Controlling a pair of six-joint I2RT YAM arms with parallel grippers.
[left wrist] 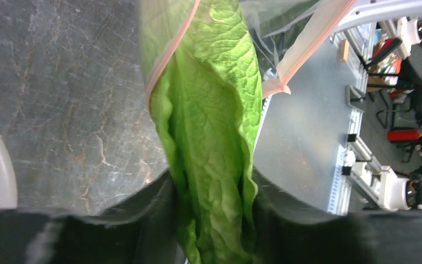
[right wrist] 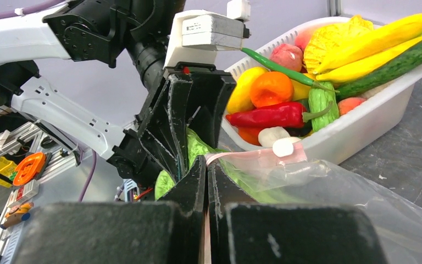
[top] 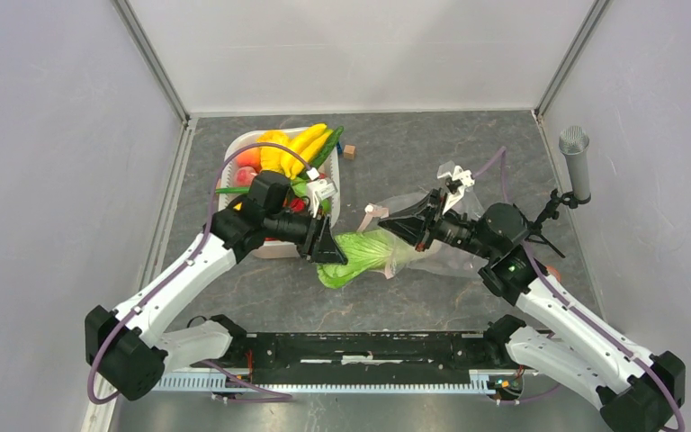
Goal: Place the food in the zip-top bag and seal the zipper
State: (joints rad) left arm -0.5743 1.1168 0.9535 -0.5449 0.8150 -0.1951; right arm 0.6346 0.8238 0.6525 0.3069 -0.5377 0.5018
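Observation:
A long green napa cabbage (top: 360, 256) is held above the table with its pale stem end inside the mouth of the clear zip-top bag (top: 450, 256). My left gripper (top: 328, 247) is closing on the cabbage (left wrist: 209, 126), one black finger (left wrist: 143, 220) pressed to each side. The pink zipper (left wrist: 170, 49) crosses the leaf. My right gripper (right wrist: 207, 165) is shut on the bag's zipper (right wrist: 253, 155) edge and holds the mouth up. The rest of the food, bananas (top: 310, 139), a red pepper (right wrist: 269, 114) and an orange fruit (right wrist: 272, 88), sits in the white tub (top: 243, 144).
The white tub (right wrist: 373, 121) stands just behind my left arm. A small wooden block (top: 349, 151) lies right of it. A grey microphone (top: 576, 162) stands at the far right. Walls enclose the table on three sides.

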